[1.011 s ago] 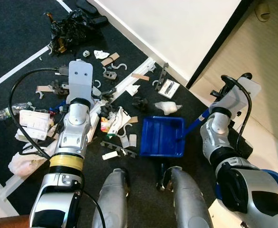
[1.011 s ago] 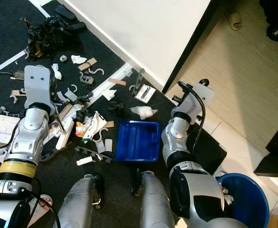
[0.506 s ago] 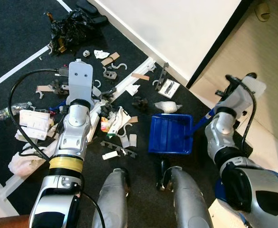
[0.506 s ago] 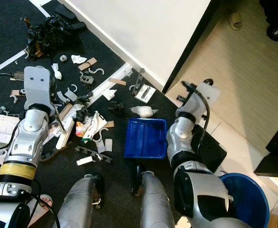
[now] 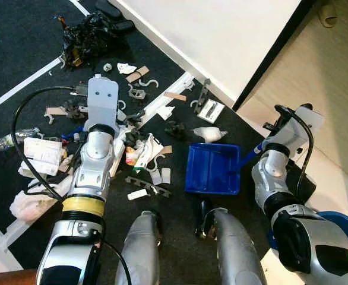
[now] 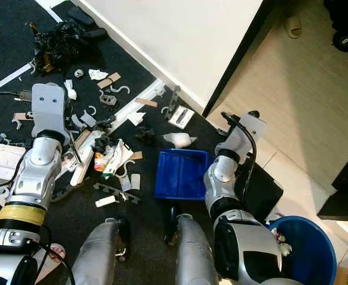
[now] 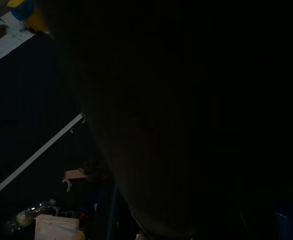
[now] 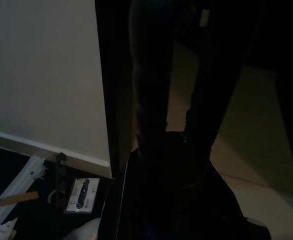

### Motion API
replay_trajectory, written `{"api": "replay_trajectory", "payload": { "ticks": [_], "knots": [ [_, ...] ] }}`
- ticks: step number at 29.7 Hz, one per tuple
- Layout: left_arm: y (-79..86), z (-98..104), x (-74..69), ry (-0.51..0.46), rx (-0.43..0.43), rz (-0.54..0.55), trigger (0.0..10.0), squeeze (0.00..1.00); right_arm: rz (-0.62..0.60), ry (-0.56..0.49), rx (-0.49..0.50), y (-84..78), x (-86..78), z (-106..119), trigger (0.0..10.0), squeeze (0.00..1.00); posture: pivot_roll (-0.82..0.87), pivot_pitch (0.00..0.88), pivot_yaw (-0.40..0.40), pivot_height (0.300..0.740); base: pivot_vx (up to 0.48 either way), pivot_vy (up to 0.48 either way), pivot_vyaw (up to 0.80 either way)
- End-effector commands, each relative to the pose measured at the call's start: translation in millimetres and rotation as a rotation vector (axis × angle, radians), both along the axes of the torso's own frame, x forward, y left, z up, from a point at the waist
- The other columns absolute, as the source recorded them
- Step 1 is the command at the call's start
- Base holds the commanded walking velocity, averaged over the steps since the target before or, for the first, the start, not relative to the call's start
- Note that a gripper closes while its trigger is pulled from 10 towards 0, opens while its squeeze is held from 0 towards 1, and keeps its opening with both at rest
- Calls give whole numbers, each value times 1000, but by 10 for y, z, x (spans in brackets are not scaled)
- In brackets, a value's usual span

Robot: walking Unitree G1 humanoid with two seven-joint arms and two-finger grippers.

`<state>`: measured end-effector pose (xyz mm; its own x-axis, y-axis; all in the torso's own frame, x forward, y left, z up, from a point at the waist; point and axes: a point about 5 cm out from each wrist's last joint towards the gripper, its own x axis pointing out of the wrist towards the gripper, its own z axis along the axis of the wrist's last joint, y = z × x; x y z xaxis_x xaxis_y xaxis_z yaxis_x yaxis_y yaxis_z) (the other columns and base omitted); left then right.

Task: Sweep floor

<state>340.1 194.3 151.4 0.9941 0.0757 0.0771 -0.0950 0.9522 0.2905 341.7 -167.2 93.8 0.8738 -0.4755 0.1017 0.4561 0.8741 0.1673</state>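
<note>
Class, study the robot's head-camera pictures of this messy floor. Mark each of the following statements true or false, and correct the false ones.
1. The blue dustpan lies on the dark carpet between the litter and the right arm. True.
2. The dustpan is heaped with rubbish. False: its tray looks empty.
3. A black plastic bag lies near the white wall, beyond the scattered litter. True.
4. The bucket by the robot's right side is red. False: it is blue.
5. A white crumpled bag lies just beyond the dustpan. True.
</note>
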Motion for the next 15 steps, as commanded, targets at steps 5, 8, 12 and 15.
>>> {"api": "replay_trajectory", "payload": {
  "ticks": [5, 8, 12, 15],
  "knots": [
    [-74, -135, -27, 43, -17, -13, 10000, 0, 117, 63, 34, 181, -57, -169, 10000, 0, 181, 345, -45, 740, 0, 0, 0],
    [-84, -135, -19, 43, -19, -16, 10000, 0, 195, 63, -2, 273, -57, -175, 10000, 0, 179, 338, -46, 740, 0, 0, 0],
    [-80, -132, -12, 43, -17, -16, 10000, 0, 258, 100, -75, 342, -63, -210, 10000, 0, 177, 336, -46, 740, 0, 0, 0],
    [-71, -126, -9, 42, -14, -15, 10000, 0, 258, 153, -86, 324, -71, -268, 10000, 0, 178, 333, -46, 740, 0, 0, 0]
  ]
}}
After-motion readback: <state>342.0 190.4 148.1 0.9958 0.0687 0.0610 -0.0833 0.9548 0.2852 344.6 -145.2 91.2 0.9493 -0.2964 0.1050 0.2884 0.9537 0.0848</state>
